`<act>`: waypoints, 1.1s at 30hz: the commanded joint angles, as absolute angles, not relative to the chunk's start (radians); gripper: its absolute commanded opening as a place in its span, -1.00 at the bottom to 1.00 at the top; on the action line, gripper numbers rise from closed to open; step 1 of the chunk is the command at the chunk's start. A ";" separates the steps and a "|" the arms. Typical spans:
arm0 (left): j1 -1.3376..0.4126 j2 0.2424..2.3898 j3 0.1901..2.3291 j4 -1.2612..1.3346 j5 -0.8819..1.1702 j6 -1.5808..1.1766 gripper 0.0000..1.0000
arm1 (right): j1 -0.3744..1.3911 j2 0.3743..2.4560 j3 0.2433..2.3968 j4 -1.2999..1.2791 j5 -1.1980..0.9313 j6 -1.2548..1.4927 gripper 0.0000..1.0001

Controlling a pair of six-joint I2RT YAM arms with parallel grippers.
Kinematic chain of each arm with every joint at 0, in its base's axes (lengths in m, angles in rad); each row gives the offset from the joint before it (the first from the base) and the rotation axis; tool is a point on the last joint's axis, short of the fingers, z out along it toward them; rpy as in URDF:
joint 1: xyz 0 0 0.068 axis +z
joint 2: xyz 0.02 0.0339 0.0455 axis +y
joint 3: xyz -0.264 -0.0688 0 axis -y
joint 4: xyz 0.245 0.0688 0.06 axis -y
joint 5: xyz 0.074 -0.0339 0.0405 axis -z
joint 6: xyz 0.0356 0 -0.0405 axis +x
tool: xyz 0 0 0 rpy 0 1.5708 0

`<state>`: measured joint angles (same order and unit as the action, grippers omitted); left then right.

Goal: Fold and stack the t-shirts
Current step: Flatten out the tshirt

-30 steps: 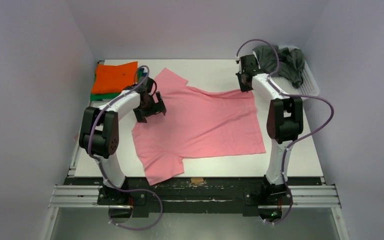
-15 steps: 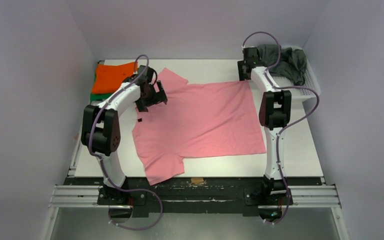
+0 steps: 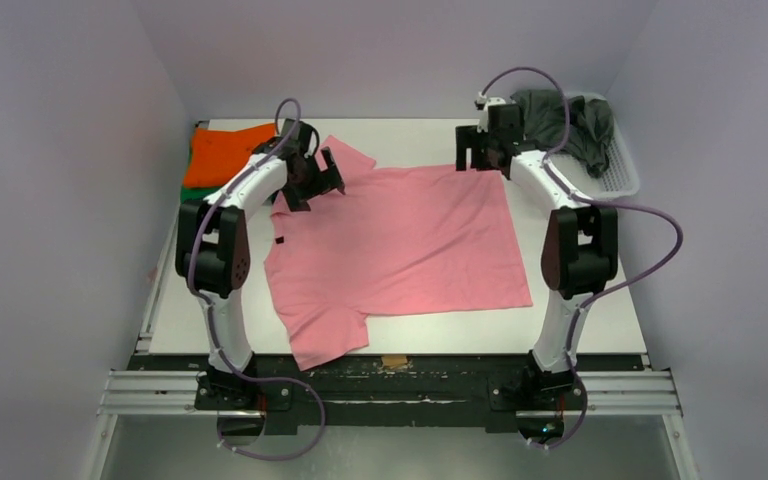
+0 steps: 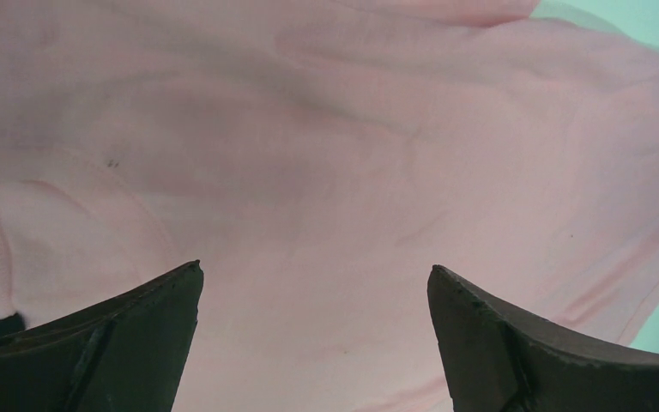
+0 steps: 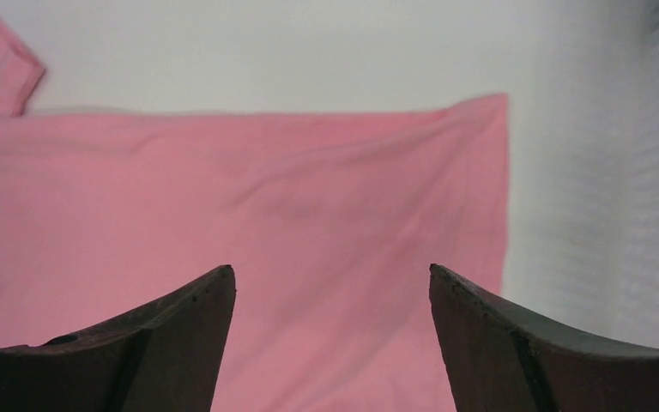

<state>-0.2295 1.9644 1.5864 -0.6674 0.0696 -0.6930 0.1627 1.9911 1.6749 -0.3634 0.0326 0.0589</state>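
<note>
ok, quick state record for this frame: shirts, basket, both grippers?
pink t-shirt: spread open on the table, unfolded
orange t-shirt: folded, far-left corner, on top of the green one
green t-shirt: under the orange, only its edge shows
dark grey t-shirt: bunched in the white basket, far right
left gripper: open, over the pink shirt's far-left shoulder area
right gripper: open, over the pink shirt's far-right corner
stage: two stacked, pink not yet folded
</note>
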 commanded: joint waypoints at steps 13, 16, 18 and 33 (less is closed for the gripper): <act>-0.231 2.321 1.889 -0.615 0.246 -0.991 1.00 | 0.194 2.059 1.470 -0.283 -0.105 0.329 0.64; -0.230 2.401 1.988 -0.654 0.285 -1.013 1.00 | 0.177 2.093 1.501 -0.288 -0.088 0.349 0.64; -0.230 2.455 2.074 -0.677 0.296 -1.024 1.00 | 0.162 2.114 1.522 -0.291 -0.089 0.362 0.63; -0.184 2.712 2.466 -0.561 0.294 -1.179 1.00 | 0.066 2.318 1.811 -0.310 -0.141 0.395 0.63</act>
